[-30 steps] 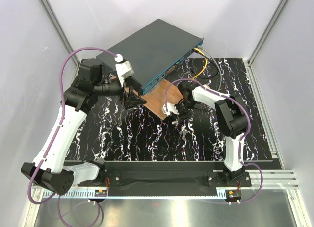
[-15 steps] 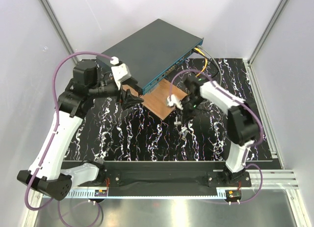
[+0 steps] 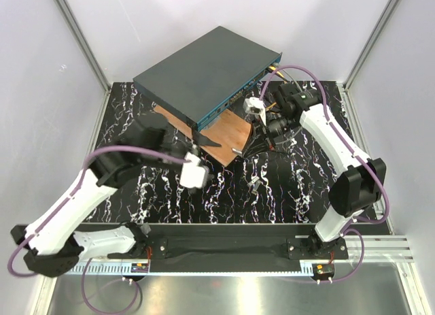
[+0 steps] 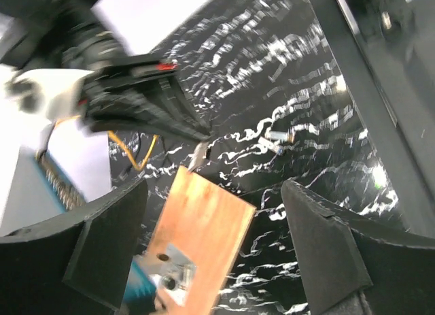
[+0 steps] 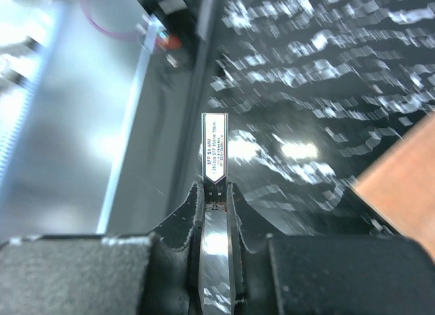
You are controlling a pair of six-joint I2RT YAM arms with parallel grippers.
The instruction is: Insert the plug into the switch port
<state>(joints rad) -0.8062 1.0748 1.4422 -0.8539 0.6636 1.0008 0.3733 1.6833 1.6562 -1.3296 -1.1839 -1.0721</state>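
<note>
The switch [image 3: 204, 67] lies at the back, its teal socket face toward the wooden board; a bit of that face shows in the left wrist view [image 4: 58, 182]. My right gripper [image 3: 240, 147] [image 5: 214, 191] is shut on the plug [image 5: 215, 150], a slim silver-grey module with a white label, its tip sticking out past the fingers. It hangs over the board's right edge [image 3: 235, 151], a little apart from the socket face, and shows in the left wrist view [image 4: 199, 155]. My left gripper [image 3: 199, 139] [image 4: 214, 240] is open and empty over the board.
The brown wooden board [image 3: 224, 135] [image 4: 204, 226] lies in front of the switch, with a metal fitting [image 4: 170, 271] near the teal face. Yellow cables [image 3: 275, 71] [image 4: 136, 152] loop at the switch's right end. A small pale piece [image 3: 255, 184] [image 4: 277, 135] lies on the marbled mat.
My right arm rose well up over the board's right part, still gripping the plug. My left arm drew back from the switch's left corner toward the near side.
</note>
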